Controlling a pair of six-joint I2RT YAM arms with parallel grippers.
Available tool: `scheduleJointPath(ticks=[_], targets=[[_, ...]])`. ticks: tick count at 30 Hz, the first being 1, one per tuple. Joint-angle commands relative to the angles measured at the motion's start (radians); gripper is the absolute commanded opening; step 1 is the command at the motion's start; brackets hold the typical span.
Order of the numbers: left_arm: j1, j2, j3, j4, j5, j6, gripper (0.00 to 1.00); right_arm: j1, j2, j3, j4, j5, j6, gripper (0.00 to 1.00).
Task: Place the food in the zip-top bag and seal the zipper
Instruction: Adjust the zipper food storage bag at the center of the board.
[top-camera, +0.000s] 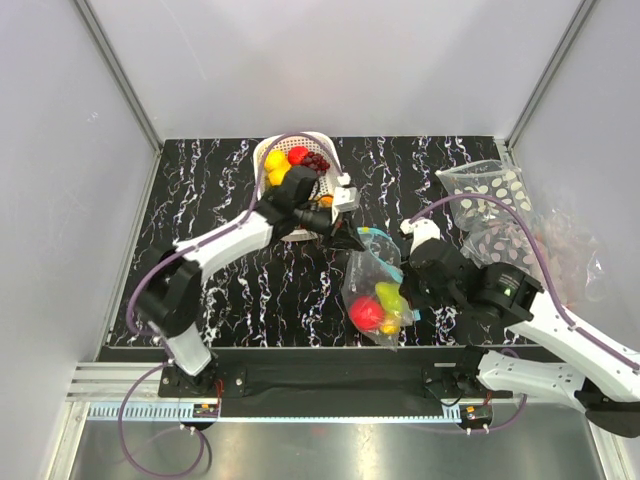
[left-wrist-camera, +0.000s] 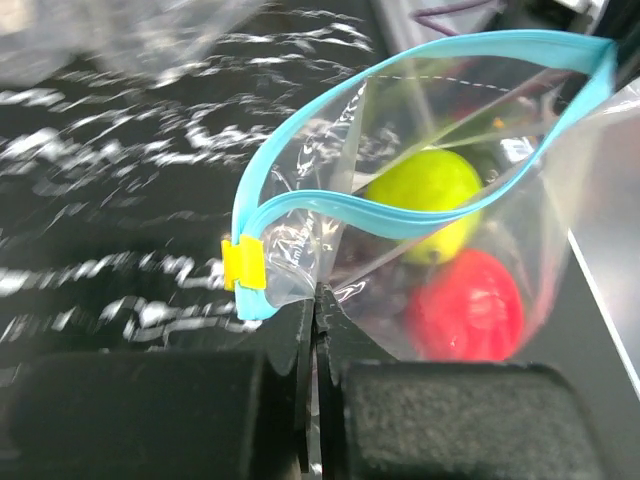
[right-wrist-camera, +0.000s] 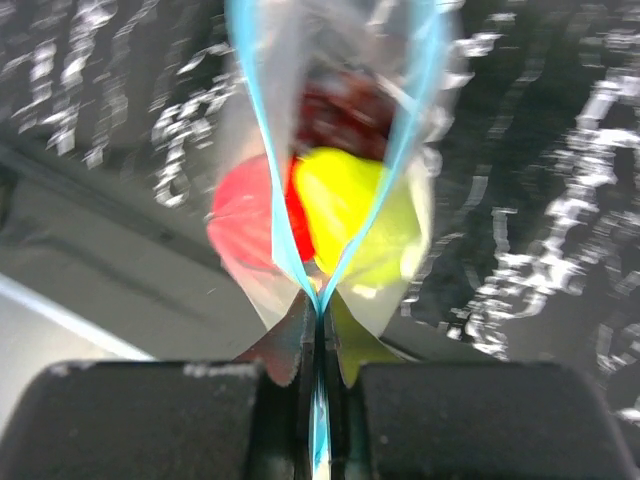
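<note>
The clear zip-top bag (top-camera: 375, 290) is held up between my two grippers over the table's middle. Its mouth is open, and the teal-blue zipper (left-wrist-camera: 400, 215) curves wide with a yellow slider (left-wrist-camera: 243, 265) at one end. Inside are a red apple (left-wrist-camera: 465, 305), a green round fruit, a yellow fruit and dark grapes (right-wrist-camera: 345, 110). My left gripper (left-wrist-camera: 315, 295) is shut on the bag's plastic just below the slider end. My right gripper (right-wrist-camera: 318, 300) is shut on the zipper's other end, where the two strips meet. In the top view the left gripper (top-camera: 348, 232) and the right gripper (top-camera: 405, 272) flank the bag.
A white slotted basket (top-camera: 330, 185) at the back centre holds yellow fruits (top-camera: 277, 165), a red one (top-camera: 298, 155) and dark red grapes (top-camera: 316, 160). A clear bag with white ovals (top-camera: 490, 205) and more crumpled plastic (top-camera: 565, 245) lie at the right.
</note>
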Motion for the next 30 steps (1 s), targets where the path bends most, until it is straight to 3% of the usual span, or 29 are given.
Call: scheduleJointPath(ticks=[1,4,9,11,12,13,14,17,21,23,26,30], targets=[[0.026,-0.150,-0.097,0.185,-0.229,-0.158,0.00,0.005,0.026,0.067,-0.047,0.238,0.059,0.00],[0.027,-0.239,-0.151,0.179,-0.355,-0.198,0.00,0.007,0.046,0.072,-0.039,0.342,0.081,0.01],[0.027,-0.377,-0.255,0.233,-0.476,-0.320,0.00,0.005,0.048,0.064,0.054,0.315,0.012,0.08],[0.027,-0.420,-0.293,0.248,-0.493,-0.359,0.00,0.005,0.020,0.045,0.097,0.267,-0.051,0.22],[0.026,-0.427,-0.303,0.247,-0.499,-0.392,0.00,0.007,0.005,0.035,0.144,0.257,-0.066,0.34],[0.021,-0.434,-0.314,0.239,-0.510,-0.406,0.00,0.007,-0.025,0.019,0.172,0.222,-0.106,0.59],[0.012,-0.440,-0.332,0.230,-0.531,-0.417,0.00,0.005,-0.038,0.014,0.195,0.200,-0.126,0.69],[-0.043,-0.454,-0.340,0.170,-0.660,-0.408,0.00,0.005,-0.066,0.009,0.292,0.146,-0.194,0.87],[-0.066,-0.502,-0.398,0.190,-0.719,-0.414,0.00,0.007,-0.040,-0.003,0.445,0.082,-0.298,0.90],[-0.073,-0.520,-0.421,0.205,-0.734,-0.417,0.00,0.005,-0.009,-0.025,0.507,0.005,-0.391,0.86],[-0.073,-0.554,-0.456,0.226,-0.765,-0.431,0.00,0.005,0.048,-0.018,0.594,0.046,-0.441,0.76],[-0.073,-0.598,-0.488,0.246,-0.783,-0.448,0.00,0.005,0.128,0.006,0.659,-0.053,-0.537,0.68]])
